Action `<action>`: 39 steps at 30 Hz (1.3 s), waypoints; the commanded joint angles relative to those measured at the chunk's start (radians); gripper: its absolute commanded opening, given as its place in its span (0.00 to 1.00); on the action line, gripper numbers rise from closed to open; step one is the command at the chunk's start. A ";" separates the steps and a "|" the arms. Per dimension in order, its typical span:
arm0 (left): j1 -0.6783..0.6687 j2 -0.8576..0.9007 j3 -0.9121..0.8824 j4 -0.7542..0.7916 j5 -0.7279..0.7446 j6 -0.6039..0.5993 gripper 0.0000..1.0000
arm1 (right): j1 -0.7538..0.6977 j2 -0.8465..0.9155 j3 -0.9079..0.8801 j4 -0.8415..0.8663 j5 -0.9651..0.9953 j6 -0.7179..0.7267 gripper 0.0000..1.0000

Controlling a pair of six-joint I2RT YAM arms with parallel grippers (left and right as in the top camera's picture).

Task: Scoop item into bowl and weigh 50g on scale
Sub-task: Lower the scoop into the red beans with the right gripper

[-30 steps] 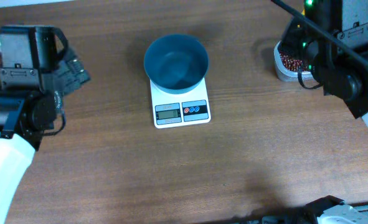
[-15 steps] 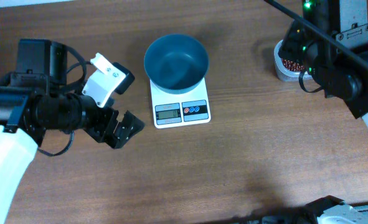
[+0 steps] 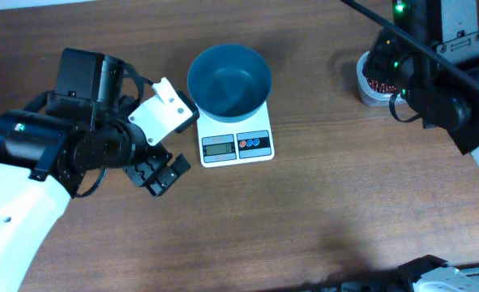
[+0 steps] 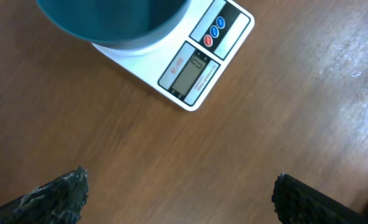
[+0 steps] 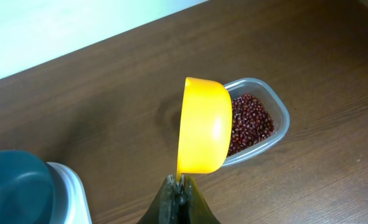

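The blue bowl (image 3: 228, 79) stands on the white scale (image 3: 236, 142); no beans show in it. Both also show in the left wrist view, bowl (image 4: 109, 22) and scale (image 4: 196, 68). The red-brown beans (image 5: 252, 121) lie in a clear tub (image 5: 277, 134) at the back right. My right gripper (image 5: 180, 186) is shut on the handle of a yellow scoop (image 5: 202, 127), held on edge above the near side of the tub. My left gripper (image 3: 160, 172) is open and empty, well above the table just left of the scale's front; its fingers (image 4: 180, 193) are wide apart.
The right arm (image 3: 434, 73) covers much of the tub (image 3: 367, 91) in the overhead view. The left arm's bulk (image 3: 85, 138) fills the table's left side. A pale wall or edge (image 5: 59, 31) lies beyond the table's far side.
My left arm has swung right toward the scale and its gripper now sits near the scale's front-left corner. The right arm, scoop, bowl and scale have not moved.
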 commanded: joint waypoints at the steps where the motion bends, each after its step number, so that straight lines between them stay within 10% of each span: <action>1: -0.003 -0.004 0.026 0.015 -0.011 0.015 0.99 | -0.006 -0.001 0.015 0.000 0.008 0.005 0.04; 34: -0.003 -0.004 0.026 0.014 -0.009 0.016 0.99 | -0.011 0.029 0.066 -0.134 0.014 -0.180 0.04; 39: -0.003 -0.004 0.026 0.014 -0.009 0.016 0.99 | -0.200 0.167 0.066 -0.118 -0.085 -0.253 0.04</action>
